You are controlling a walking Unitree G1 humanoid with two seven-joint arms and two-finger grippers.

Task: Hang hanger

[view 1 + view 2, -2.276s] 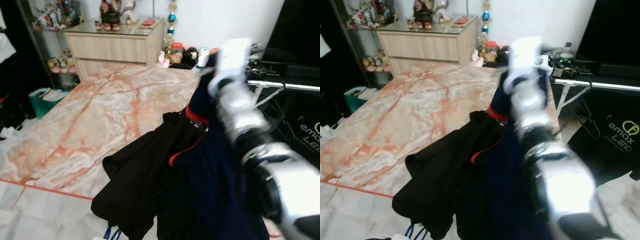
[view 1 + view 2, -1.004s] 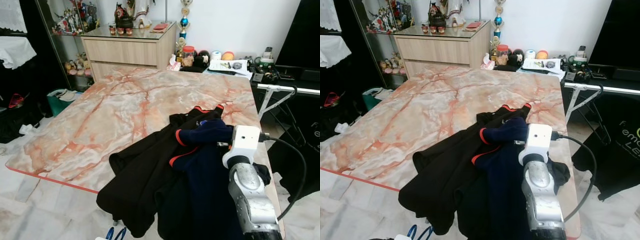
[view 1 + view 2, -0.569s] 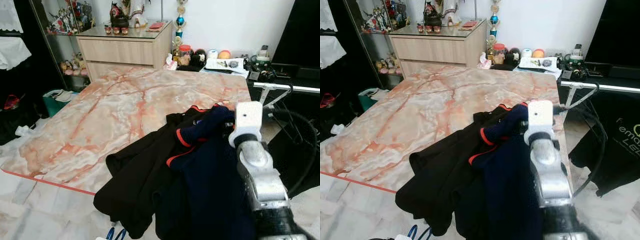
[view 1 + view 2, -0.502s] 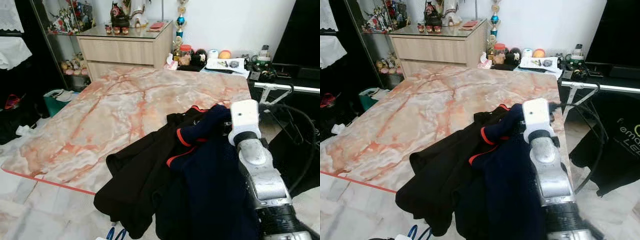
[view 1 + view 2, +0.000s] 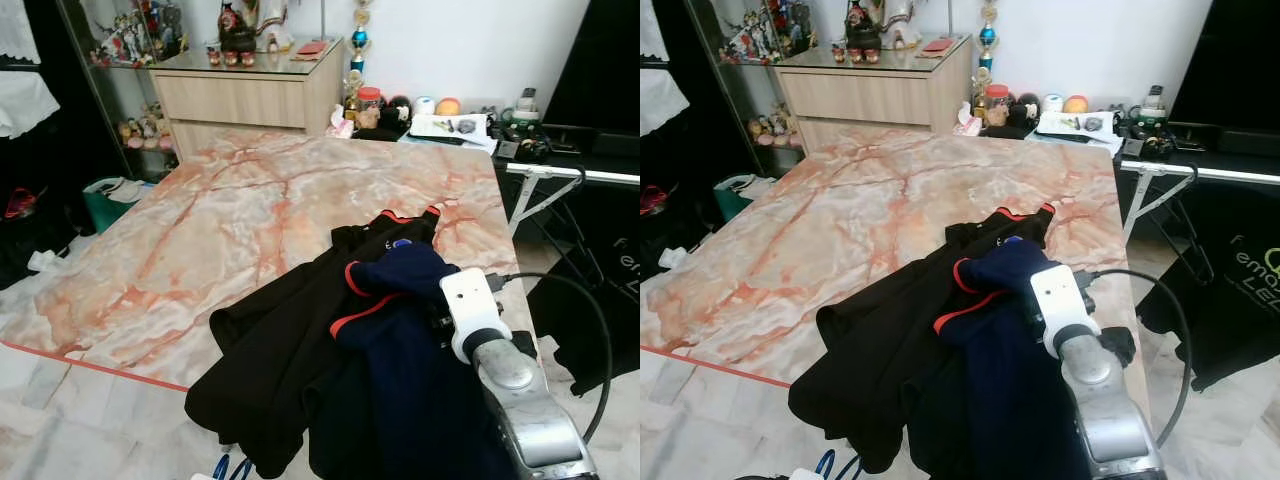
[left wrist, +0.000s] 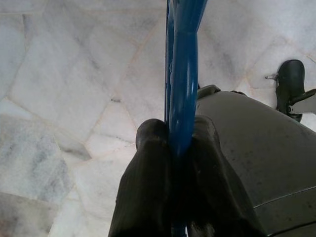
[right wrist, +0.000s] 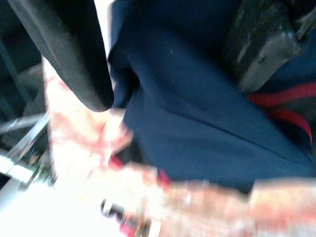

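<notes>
Hanger (image 6: 181,94), blue, clamped in my left pincer (image 6: 174,148) low over the marble floor (image 6: 69,74).
My right pincer (image 7: 163,64), fingers spread, sits over the navy garment (image 5: 400,290) at the near right of the marble surface (image 5: 230,230).

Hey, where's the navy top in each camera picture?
Left eye view: navy top, lower right, on the marble table.
Right eye view: navy top, lower middle.
Right wrist view: navy top ahead of the right claw.
Left wrist view: left claw gripping the blue hanger over floor.
Shared landmark: its red trim.
</notes>
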